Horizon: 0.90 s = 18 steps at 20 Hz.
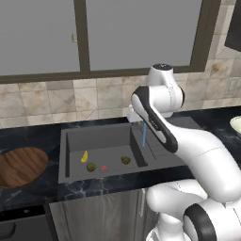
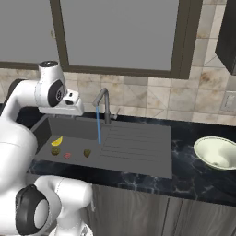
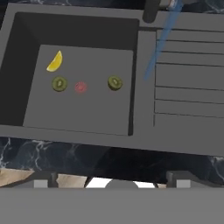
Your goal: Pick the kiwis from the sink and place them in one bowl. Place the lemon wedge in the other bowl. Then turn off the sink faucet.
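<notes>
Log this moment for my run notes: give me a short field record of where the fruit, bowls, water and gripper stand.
kiwis: two, both on the sink floor, one beside the lemon wedge, the other further toward the drainboard
lemon wedge: in the basin, not picked yet
red-pink thing: between the kiwis
wooden bowl: on the counter left of the sink, nothing in it
pale bowl: on the counter right of the sink, nothing in it
sink faucet: water stream running onto the drainboard edge
gripper: open, above the sink's front edge, holding nothing
</notes>
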Available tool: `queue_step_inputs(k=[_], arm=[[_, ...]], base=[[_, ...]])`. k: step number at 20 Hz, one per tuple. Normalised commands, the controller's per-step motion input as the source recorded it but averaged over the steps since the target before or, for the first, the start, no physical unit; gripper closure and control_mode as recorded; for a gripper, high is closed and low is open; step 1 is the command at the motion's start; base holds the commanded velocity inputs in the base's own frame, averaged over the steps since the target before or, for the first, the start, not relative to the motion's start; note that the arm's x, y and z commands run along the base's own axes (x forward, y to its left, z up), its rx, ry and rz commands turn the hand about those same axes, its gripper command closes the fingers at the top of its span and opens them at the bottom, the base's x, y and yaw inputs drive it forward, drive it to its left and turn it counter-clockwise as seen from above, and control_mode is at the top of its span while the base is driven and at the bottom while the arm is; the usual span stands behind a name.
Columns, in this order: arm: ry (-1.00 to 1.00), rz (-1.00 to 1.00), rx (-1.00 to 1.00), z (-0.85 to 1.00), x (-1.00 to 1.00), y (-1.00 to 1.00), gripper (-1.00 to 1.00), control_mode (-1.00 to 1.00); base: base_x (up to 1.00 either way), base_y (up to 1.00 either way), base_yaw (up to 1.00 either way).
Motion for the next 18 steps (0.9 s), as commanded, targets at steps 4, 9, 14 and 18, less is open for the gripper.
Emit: queue_step_inputs(k=[4, 9, 14, 18], arm=[[0.00, 0.00, 0.00, -0.11, 0.00, 0.23, -1.00, -1.00], [0.00, 0.00, 0.00, -0.19, 0.06, 0.29, -1.00, -1.00], [0.00, 0.00, 0.00, -0.20, 0.08, 0.34, -1.00, -1.00], [0.00, 0.00, 0.00, -0.15, 0.11, 0.33, -1.00, -1.00]], base=[[0.00, 0.00, 0.00], [0.00, 0.00, 0.00], [0.00, 0.00, 0.00], [0.00, 0.00, 0.00]])
